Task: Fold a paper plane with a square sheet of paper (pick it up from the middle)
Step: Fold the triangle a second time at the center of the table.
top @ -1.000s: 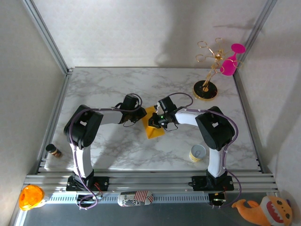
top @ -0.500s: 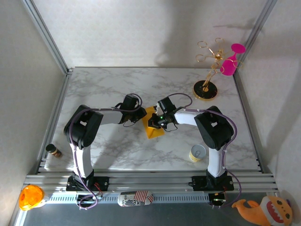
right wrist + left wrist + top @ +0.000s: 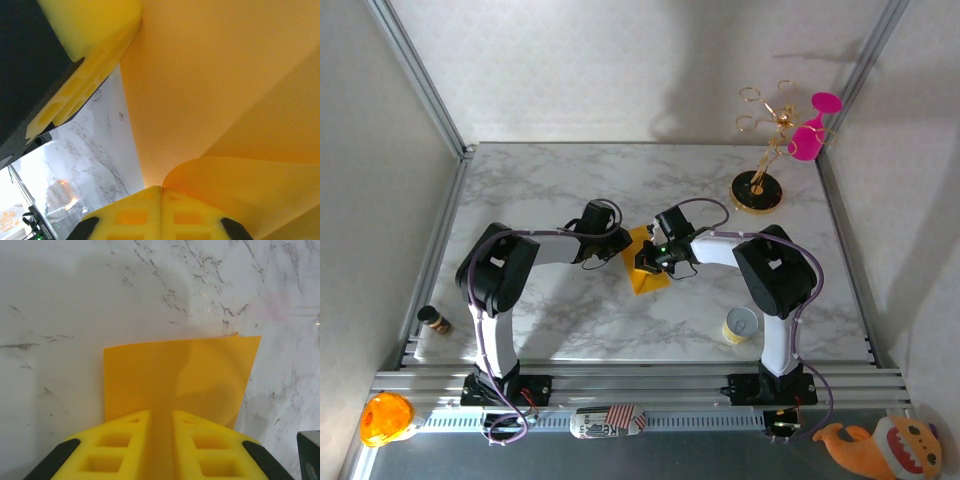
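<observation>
Square sheet of paper (image 3: pixel 647 266) is lying mid-table, both grippers at it: left gripper (image 3: pixel 161 440) slightly open over it, right gripper (image 3: pixel 161 200) closing on a curled fold. Cup (image 3: pixel 740 325) is sitting apart.

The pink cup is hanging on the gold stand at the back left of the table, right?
Not quite. The pink cup does hang on the gold stand, but the top external view shows it at the back right of the table, not the back left.

Matte paper sheet (image 3: pixel 180 375) (glossy marble table (image 3: pixel 75 295))
</observation>
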